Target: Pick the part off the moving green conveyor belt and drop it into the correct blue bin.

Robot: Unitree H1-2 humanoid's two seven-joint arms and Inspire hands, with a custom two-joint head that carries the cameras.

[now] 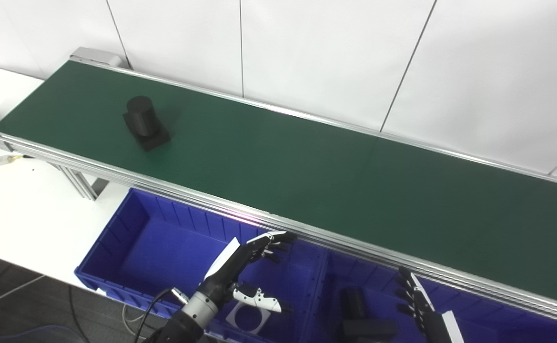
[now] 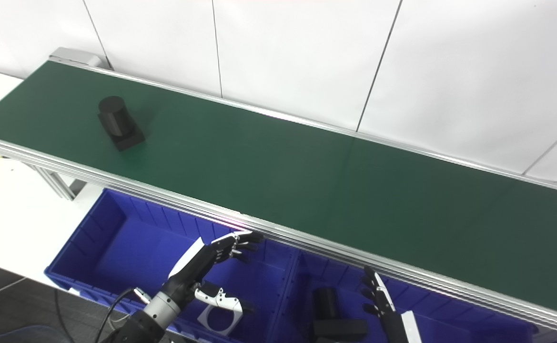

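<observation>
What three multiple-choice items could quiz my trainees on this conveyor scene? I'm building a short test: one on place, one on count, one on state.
1. Where is the black part?
A. on the green belt
B. in the left hand
C. on the floor

2. How many blue bins sit below the belt?
A. one
B. two
C. four

3. The left hand is:
A. open
B. holding the part
C. out of view

Answers: 1 A, it stands on the belt's far left; 2 B, left bin and right bin adjoin; 3 A, fingers apart, holding nothing.
</observation>
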